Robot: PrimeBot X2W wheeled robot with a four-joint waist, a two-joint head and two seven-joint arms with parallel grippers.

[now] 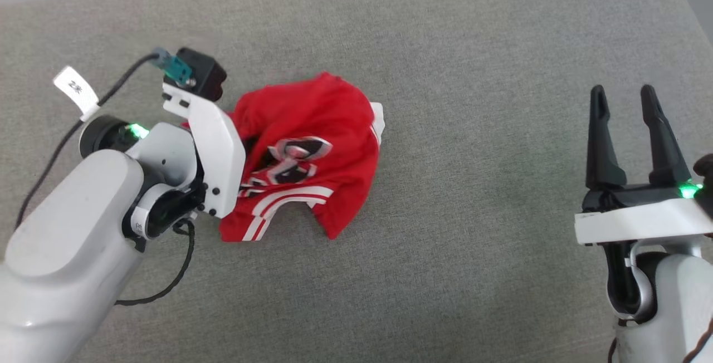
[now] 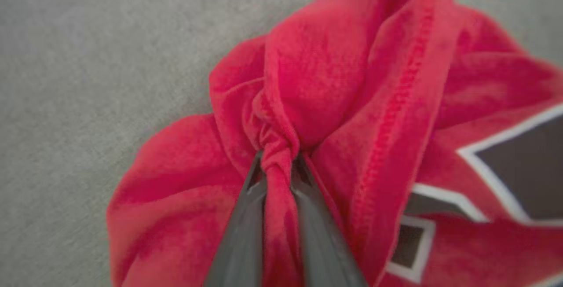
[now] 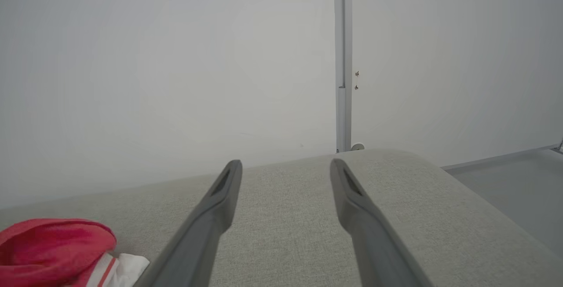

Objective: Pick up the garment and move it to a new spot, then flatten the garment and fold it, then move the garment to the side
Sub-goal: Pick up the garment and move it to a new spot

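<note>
Red garment (image 1: 312, 146) of thin, soft, matt cloth with a stitched hem; its black lettering (image 1: 295, 157) looks smooth and printed. The worktop (image 1: 473, 240) is covered in coarse grey woven fabric. The left pincer (image 2: 278, 163) and right pincer (image 1: 621, 91) are dark matt plastic. The left arm (image 1: 67, 229) has a smooth, faintly glossy pale plastic shell.

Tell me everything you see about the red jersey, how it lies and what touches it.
The red jersey is thin, soft fabric with black white-outlined lettering and white red-striped edging. It lies crumpled in a heap on the grey cushion. The left pincer is shut on a bunched fold of it.
</note>
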